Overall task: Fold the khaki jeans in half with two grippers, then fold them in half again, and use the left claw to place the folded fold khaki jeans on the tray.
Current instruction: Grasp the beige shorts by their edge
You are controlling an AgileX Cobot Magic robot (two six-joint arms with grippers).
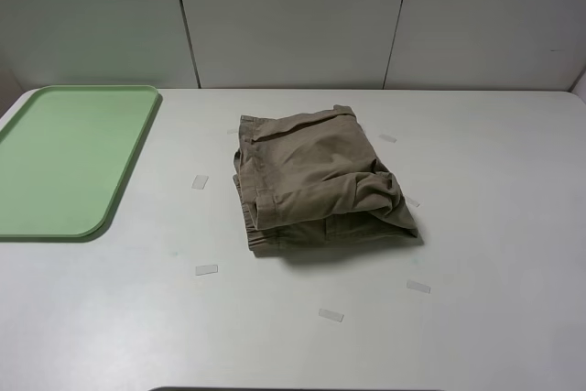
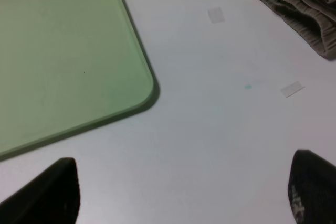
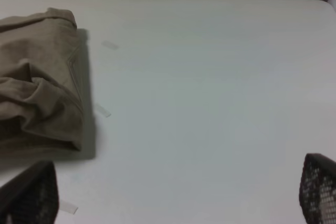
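The khaki jeans (image 1: 316, 180) lie folded into a thick bundle in the middle of the white table, their gathered waistband (image 2: 302, 11) showing in the left wrist view. Off to the far left rests the pale-green tray (image 1: 69, 157), with nothing on it. Neither arm shows in the high view. My left gripper (image 2: 184, 192) hovers open above bare table between the tray's near corner (image 2: 147, 90) and the bundle, touching neither. To the right of the jeans (image 3: 39, 93), my right gripper (image 3: 173, 195) is open too, holding nothing.
Several small clear tape strips (image 1: 206, 269) are stuck to the white table (image 1: 494, 226) around the garment. Grey wall panels (image 1: 293, 16) stand behind the table's far edge.
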